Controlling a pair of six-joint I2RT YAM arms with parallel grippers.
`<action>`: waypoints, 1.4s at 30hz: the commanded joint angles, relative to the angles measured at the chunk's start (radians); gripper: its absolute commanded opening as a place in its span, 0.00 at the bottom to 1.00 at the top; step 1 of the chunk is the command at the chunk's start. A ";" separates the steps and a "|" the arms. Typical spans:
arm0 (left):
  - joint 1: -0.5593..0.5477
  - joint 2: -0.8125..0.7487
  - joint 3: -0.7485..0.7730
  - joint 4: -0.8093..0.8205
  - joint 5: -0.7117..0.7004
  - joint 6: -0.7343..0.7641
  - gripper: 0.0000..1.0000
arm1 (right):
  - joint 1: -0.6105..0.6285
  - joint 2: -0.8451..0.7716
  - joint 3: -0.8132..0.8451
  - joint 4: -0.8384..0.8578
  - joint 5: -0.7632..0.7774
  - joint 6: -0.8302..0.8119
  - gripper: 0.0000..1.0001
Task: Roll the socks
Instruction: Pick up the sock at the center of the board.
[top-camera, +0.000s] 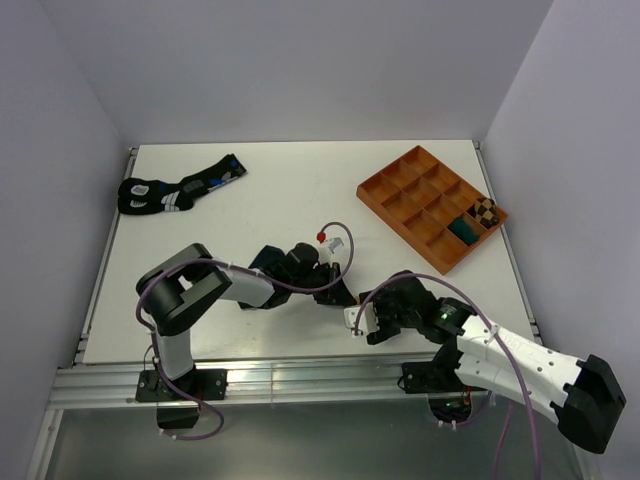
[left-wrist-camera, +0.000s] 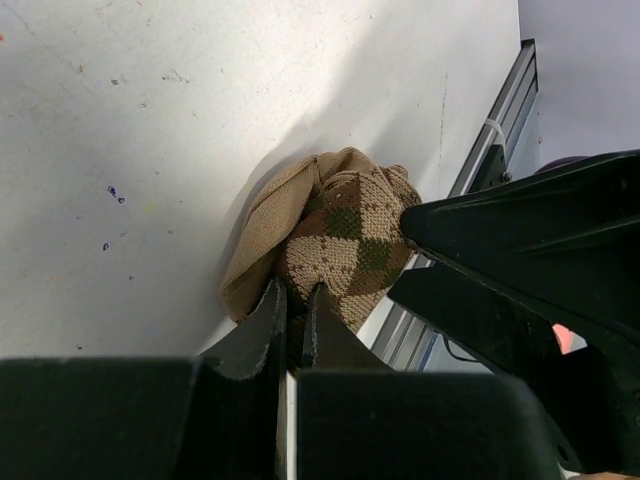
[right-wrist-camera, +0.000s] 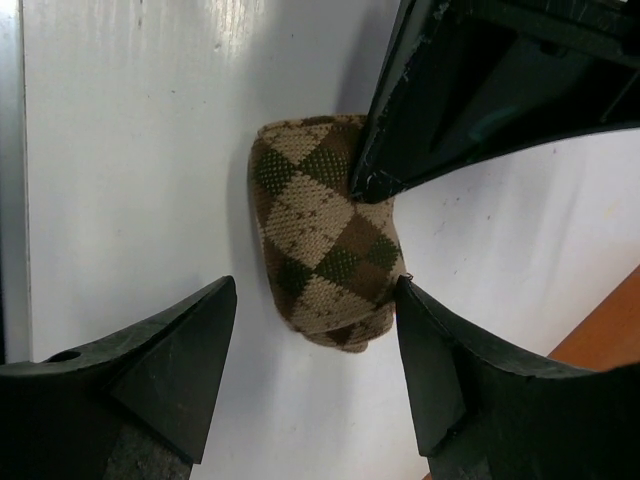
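A tan sock with a dark-brown argyle pattern (right-wrist-camera: 325, 230) lies rolled into a short bundle on the white table near its front edge. It also shows in the left wrist view (left-wrist-camera: 345, 235). My left gripper (left-wrist-camera: 294, 292) is shut on a fold at the edge of this bundle. My right gripper (right-wrist-camera: 315, 292) is open, one finger on each side of the roll's end, and its right finger (right-wrist-camera: 425, 340) touches the fabric. In the top view both grippers (top-camera: 342, 292) (top-camera: 362, 322) meet over the sock and hide it. A dark teal-green roll (top-camera: 462, 229) sits in the tray.
An orange compartment tray (top-camera: 400, 205) stands at the back right, with an argyle roll (top-camera: 485, 210) in a cell next to the teal-green one. Black socks with blue and white markings (top-camera: 175, 190) lie at the back left. The aluminium rail (left-wrist-camera: 500, 130) runs along the table's front edge.
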 joint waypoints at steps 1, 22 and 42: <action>0.001 0.073 -0.021 -0.189 -0.026 0.050 0.00 | 0.030 0.009 -0.026 0.071 0.046 -0.025 0.72; 0.047 0.116 0.035 -0.245 0.064 0.097 0.00 | 0.091 0.273 -0.022 0.174 0.129 -0.087 0.69; 0.107 0.064 0.018 -0.167 0.153 0.064 0.02 | 0.090 0.396 0.049 0.243 0.130 0.001 0.12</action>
